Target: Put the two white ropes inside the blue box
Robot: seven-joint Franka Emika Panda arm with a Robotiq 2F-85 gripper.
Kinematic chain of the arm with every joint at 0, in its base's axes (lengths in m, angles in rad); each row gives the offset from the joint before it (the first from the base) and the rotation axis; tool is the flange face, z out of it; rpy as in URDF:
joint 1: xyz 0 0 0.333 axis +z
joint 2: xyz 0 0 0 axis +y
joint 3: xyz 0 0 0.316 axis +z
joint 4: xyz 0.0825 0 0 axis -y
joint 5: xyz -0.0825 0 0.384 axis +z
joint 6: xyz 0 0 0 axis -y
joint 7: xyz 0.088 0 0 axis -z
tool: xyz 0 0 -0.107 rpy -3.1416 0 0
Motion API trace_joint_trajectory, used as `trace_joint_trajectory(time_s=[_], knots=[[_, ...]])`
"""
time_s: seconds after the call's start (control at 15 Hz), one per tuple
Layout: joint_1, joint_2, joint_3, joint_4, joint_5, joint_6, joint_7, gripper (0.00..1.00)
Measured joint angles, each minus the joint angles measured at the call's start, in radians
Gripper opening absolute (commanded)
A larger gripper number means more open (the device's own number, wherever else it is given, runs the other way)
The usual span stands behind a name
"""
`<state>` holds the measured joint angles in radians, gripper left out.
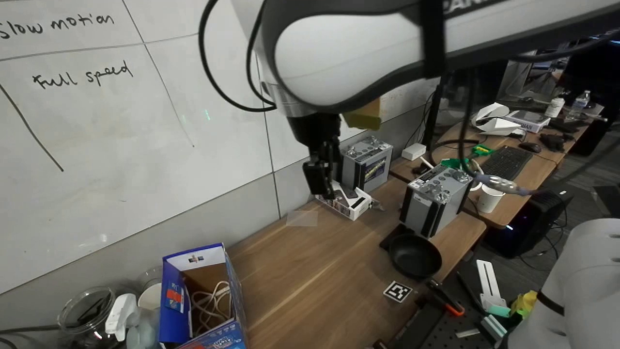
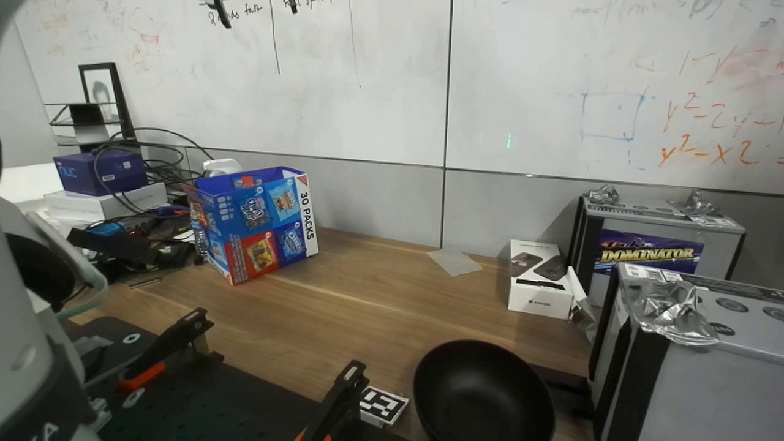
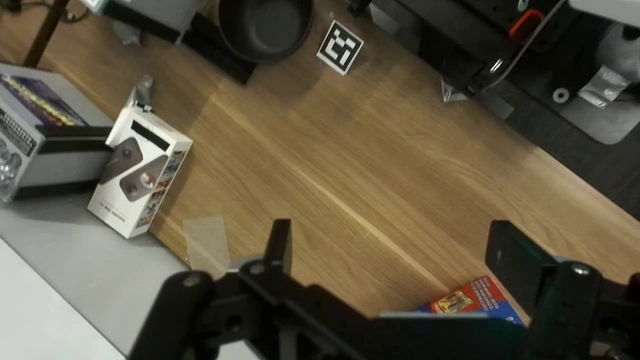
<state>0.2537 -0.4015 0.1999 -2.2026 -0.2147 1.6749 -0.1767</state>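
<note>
Above wood table (image 2: 367, 300), holds gripper (image 3: 390, 245) spread wide. Has blue box (image 2: 260, 226) at left, opening upward, lengthwise aslant to whiteboard (image 2: 392, 86).

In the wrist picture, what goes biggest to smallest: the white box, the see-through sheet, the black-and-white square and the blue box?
1. White box
2. See-through sheet
3. Black-and-white square
Not ranked: the blue box, because only a bit of it shows past the gripper.
</note>
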Motion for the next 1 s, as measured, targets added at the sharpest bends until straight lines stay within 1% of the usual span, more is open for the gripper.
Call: trace_joint_trajectory(time_s=[0.27,0.53,0.8,1.0], knots=[[-0.002,-0.23,-0.055,-0.16,0.088,-0.026,0.056,1.0],[-0.018,-0.463,-0.091,-0.29,0.158,-0.093,0.155,1.0],[-0.052,-0.671,-0.092,-0.393,0.161,-0.177,0.196,1.0],[-0.093,-0.754,-0.107,-0.437,0.161,-0.181,0.218,1.0]])
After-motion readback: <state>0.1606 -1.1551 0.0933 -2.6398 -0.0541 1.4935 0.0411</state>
